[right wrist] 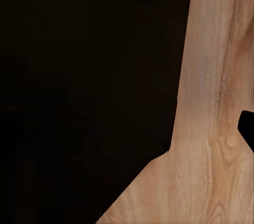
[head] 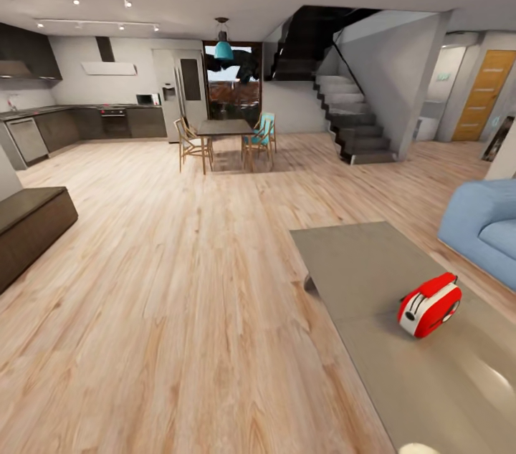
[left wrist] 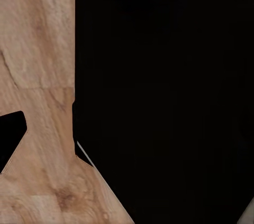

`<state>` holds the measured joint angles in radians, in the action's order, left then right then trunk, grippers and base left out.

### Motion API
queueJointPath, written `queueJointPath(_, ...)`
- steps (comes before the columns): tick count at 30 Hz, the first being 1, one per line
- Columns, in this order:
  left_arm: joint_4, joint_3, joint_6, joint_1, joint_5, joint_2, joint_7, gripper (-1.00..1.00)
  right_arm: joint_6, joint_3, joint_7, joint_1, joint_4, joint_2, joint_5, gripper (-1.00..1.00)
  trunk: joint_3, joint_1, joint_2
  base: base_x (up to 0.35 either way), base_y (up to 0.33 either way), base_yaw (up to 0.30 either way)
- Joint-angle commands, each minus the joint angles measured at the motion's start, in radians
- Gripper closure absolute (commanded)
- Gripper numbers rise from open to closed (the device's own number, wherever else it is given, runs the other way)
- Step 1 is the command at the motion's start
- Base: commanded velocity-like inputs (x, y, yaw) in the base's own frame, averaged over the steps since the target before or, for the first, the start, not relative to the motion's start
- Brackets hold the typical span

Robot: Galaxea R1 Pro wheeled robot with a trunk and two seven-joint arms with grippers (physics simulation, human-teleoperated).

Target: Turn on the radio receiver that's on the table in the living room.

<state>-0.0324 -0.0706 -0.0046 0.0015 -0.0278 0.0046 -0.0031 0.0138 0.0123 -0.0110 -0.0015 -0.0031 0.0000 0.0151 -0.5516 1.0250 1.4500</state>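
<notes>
The red radio receiver (head: 430, 306) is seen on the grey surface (head: 358, 264) toward the robot's right, its long axis slanted; the right arm is judged nearer; neither hand's opening can be told.

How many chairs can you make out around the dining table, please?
3: a wooden chair on the dining table's left side, and two teal chairs on its right side, overlapping. Others may be hidden.

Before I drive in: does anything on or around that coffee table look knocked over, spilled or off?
Nothing stands out. The radio receiver sits on the grey table, turned at an angle to the table's edges, with no visible spill or damage. The sofa and wood floor look normal.
</notes>
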Motion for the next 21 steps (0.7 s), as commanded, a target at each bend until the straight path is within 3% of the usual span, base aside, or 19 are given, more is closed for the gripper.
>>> queueJointPath(1,0.000,0.000,0.000,0.000,0.000,0.000,0.000,-1.00,0.000,0.000,0.000,0.000,0.000,0.000,0.000,-1.00,0.000,0.000,0.000,0.324,0.106,0.000)
queueJointPath(21,0.000,0.000,0.000,0.000,0.000,0.000,0.000,-1.00,0.000,0.000,0.000,0.000,0.000,0.000,0.000,-1.00,0.000,0.000,0.000,0.324,0.125,0.000)
